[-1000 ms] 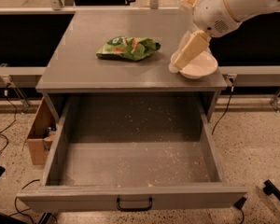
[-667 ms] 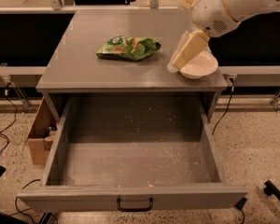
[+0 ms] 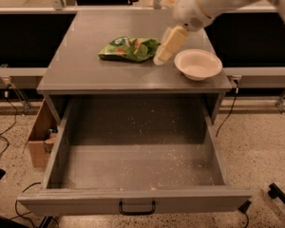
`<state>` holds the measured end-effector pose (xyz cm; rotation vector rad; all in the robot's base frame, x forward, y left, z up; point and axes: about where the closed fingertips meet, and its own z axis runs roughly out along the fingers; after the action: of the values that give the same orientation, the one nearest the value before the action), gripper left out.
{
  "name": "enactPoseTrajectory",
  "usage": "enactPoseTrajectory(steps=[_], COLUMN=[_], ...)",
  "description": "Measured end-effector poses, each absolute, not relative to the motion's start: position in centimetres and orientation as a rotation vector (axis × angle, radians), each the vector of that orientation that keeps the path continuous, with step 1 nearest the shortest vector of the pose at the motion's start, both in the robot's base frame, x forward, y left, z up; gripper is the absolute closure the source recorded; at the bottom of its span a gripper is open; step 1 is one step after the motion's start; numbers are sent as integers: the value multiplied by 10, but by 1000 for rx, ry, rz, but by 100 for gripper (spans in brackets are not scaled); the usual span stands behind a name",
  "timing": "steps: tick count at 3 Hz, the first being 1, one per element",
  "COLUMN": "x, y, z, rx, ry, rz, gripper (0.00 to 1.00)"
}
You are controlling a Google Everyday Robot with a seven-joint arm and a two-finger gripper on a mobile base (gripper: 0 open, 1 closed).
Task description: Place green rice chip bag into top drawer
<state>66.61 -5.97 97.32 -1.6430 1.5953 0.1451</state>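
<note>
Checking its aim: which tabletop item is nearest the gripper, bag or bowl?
The green bag; the gripper is at its right end, bowl farther right.

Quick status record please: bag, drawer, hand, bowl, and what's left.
bag: green rice chip bag lying on the tabletop, not in the drawer
drawer: top drawer pulled open, crumbs on its floor
hand: hand at the bag's right end; contact unclear
bowl: white bowl on the tabletop, right of the hand
remaining: grasp bag, place in drawer
</note>
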Motion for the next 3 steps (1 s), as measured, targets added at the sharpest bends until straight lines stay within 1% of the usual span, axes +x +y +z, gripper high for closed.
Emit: enactPoseTrajectory(steps=[1, 2, 3], x=[722, 785, 813], y=[-41, -24, -13], z=[953, 924, 906], rx=[-1682, -1715, -1724], ry=[1618, 1685, 1717], rz=[114, 41, 19], gripper=[0, 0, 0])
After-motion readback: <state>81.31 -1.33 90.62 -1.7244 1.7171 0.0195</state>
